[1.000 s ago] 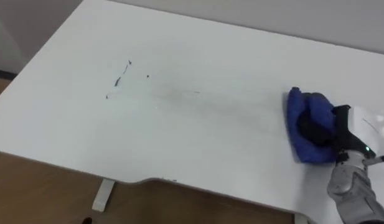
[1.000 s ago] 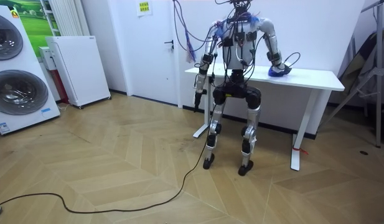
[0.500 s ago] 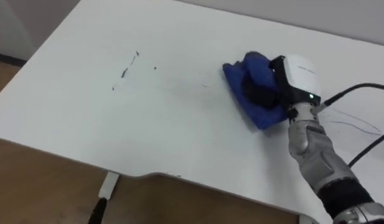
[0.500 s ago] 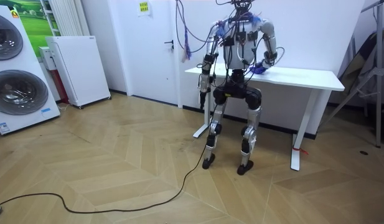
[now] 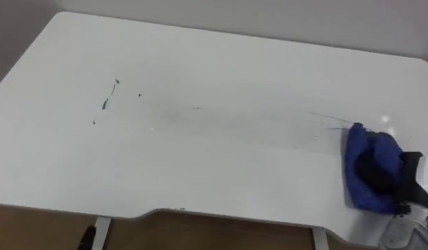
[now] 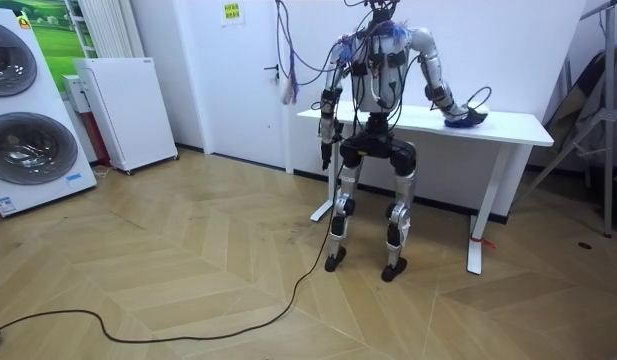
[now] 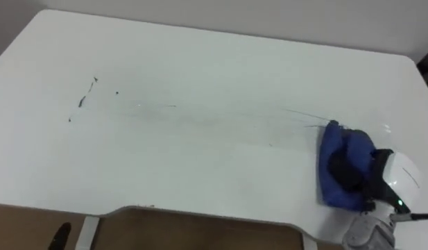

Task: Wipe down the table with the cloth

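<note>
A white table [image 5: 234,62] carries small dark marks [image 5: 106,103] at its left part and faint grey streaks across its middle. A bunched blue cloth [image 7: 340,158] lies near the table's right front corner. My right hand [image 7: 399,178] comes in from the lower right and rests on the cloth, with its dark fingers curled into the folds. In the room view I stand upright at the table's front edge, right arm stretched out to the cloth [image 6: 466,118]. My left hand [image 6: 325,152] hangs by my side, away from the table.
The table's front edge [image 5: 165,210] runs along the bottom, with wooden floor below it. In the room view, washing machines [image 6: 23,110] and a white cabinet [image 6: 128,110] stand at the left, and a folded metal frame [image 6: 588,110] stands to the right of the table.
My right hand swept the cloth left to the table's middle, then back to the right front corner. The eye view shifted as well.
</note>
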Motion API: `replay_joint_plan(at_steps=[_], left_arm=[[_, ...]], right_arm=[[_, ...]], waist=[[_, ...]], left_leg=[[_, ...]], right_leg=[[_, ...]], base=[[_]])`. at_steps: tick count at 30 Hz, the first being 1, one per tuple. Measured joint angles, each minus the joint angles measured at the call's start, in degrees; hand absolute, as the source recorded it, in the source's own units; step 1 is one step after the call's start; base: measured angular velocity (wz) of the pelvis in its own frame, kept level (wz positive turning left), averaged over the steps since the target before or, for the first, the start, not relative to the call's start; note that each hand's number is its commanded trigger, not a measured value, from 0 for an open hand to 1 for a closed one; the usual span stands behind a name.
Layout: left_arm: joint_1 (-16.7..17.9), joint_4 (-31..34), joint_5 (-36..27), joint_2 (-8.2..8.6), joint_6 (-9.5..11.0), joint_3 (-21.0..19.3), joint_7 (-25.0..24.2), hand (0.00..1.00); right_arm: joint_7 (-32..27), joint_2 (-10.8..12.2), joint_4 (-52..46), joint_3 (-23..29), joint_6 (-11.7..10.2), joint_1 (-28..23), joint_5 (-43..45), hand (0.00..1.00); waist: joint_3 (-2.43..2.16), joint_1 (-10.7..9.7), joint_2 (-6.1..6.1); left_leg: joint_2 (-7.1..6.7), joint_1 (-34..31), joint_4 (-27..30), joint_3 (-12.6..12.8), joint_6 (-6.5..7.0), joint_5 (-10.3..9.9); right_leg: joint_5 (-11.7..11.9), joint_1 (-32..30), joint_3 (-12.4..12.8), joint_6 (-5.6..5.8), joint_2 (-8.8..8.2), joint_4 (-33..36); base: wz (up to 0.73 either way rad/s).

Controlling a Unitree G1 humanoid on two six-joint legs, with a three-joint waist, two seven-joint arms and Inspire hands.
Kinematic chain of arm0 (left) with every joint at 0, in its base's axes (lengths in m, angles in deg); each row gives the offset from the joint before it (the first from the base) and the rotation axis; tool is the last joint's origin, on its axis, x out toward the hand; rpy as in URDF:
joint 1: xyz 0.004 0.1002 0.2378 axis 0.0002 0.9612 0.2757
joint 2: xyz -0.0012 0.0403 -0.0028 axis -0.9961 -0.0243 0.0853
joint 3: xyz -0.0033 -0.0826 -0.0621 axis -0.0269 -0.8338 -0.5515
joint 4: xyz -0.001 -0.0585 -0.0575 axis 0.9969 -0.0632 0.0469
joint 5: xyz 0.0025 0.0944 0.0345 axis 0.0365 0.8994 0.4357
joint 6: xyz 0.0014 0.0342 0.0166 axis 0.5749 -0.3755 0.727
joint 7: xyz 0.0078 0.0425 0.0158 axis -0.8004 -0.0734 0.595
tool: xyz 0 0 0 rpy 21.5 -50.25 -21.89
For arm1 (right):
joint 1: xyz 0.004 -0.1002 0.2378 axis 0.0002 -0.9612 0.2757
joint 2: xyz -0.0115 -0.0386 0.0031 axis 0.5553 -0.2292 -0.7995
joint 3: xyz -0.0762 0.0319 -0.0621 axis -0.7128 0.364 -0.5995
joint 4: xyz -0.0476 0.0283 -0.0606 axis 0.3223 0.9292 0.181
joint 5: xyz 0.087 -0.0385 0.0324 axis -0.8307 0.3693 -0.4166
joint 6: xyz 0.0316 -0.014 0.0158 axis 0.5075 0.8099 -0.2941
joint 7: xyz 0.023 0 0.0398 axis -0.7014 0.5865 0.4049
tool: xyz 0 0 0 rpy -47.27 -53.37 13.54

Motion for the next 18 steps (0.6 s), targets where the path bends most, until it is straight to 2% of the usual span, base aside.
replay_joint_plan(at_steps=[2, 3, 4, 5, 7, 9, 11, 13, 14, 16, 18], left_arm=[[-1.7, -1.6, 0.2, 0.18, 0.0, 0.6, -0.1, 0.0], [-2.2, -1.8, 0.3, 0.38, -0.5, 0.7, 0.0, 0.0], [-2.6, -1.6, 0.0, 0.82, -0.5, 0.8, 0.0, 0.0], [-2.8, -1.4, -0.1, 1.11, -0.5, 0.9, 0.0, 0.0], [-2.3, -0.9, -0.7, 1.42, -0.8, 0.8, 0.0, 0.0], [-0.7, -0.9, -0.7, 1.27, -1.4, 0.5, 0.0, 0.0], [1.5, -0.9, -0.7, 1.0, -2.0, 0.5, 0.0, 0.0], [3.9, -0.8, -0.1, 0.94, -2.5, -0.5, 0.0, 0.0], [4.3, -0.8, 0.2, 0.91, -2.5, -0.9, 0.0, 0.0], [5.4, -0.9, 0.7, 0.47, -2.5, -2.7, 0.0, 0.0], [5.6, -0.9, 2.6, -0.7, -2.5, -3.2, 0.1, 0.0]], right_arm=[[1.8, 0.8, -3.1, -5.7, 1.1, 2.7, 3.2, 1.0], [3.2, 1.9, -4.5, -10.1, 2.1, 5.8, 5.0, 1.0], [4.9, 2.6, -4.8, -13.7, 2.0, 9.0, 7.0, 1.0], [5.8, 2.7, -5.2, -14.7, 1.9, 10.2, 8.0, 1.0], [6.8, 2.6, -6.3, -15.6, 1.4, 13.8, 9.9, 1.0], [6.6, 2.3, -6.1, -15.4, 1.4, 15.7, 9.0, 1.0], [6.2, 0.9, -5.8, -14.9, 1.4, 15.0, 9.1, 1.0], [5.2, -0.2, -4.4, -10.8, -0.1, 9.9, 9.2, 1.0], [5.0, -0.5, -3.2, -9.6, -0.5, 8.3, 9.0, 1.0], [2.1, -0.3, -0.9, -3.6, -3.2, 2.1, 6.0, 1.0], [0.9, -0.4, -0.5, -1.6, -3.7, -0.7, 5.4, 1.0]], waist=[[0.08, 2.1, 0.12], [0.22, 2.8, 0.32], [0.27, 3.8, 0.4], [0.29, 3.8, 0.36], [0.26, 5.4, 0.41], [0.22, 5.4, 0.34], [0.17, 4.8, 0.14], [0.2, 2.7, -0.07], [0.19, 2.0, -0.14], [0.18, 0.0, -0.37], [0.06, -1.4, -0.55]], left_leg=[[-0.04, -0.2, -0.1, 0.1, 0.03, 0.0], [0.0, -0.6, -0.1, -0.2, 0.0, -0.1], [-0.04, -1.1, -0.1, -0.2, 0.0, 0.0], [-0.06, -1.4, 0.0, -0.3, -0.01, 0.0], [-0.12, -2.6, 0.2, -1.8, -0.05, 0.0], [-0.13, -2.7, 0.3, -2.3, -0.02, 0.1], [-0.11, -2.4, 0.6, -2.3, 0.03, 0.1], [-0.11, -2.2, 1.4, -2.3, 0.03, 0.1], [-0.11, -2.0, 1.5, -2.2, 0.03, 0.1], [-0.25, -0.9, 1.6, -2.0, 0.08, 0.0], [-0.39, -0.3, 2.7, -2.0, 0.51, -0.2]], right_leg=[[1.0, -1.3, 0.7, -0.98, 0.57, 0.2], [1.3, -2.1, 0.6, -1.33, 0.75, 0.4], [1.4, -3.0, 0.7, -1.47, 0.88, 0.8], [1.4, -3.3, 0.7, -1.49, 0.9, 0.9], [1.3, -3.8, 0.2, -1.45, 0.87, 0.8], [1.2, -3.7, -0.4, -1.41, 0.73, 0.6], [1.2, -3.2, -2.9, -1.41, 0.27, 0.6], [1.2, -1.8, -5.8, -1.39, -0.39, 0.5], [1.2, -1.4, -6.2, -1.32, -0.52, 0.6], [1.0, -0.3, -6.2, -1.09, -0.86, 0.9], [1.0, 0.6, -6.9, -1.01, -1.2, 1.6]], base=[[-0.58], [-0.34], [-0.23], [0.05], [0.25], [0.17], [0.17], [0.31], [0.34], [0.06], [-0.2]])
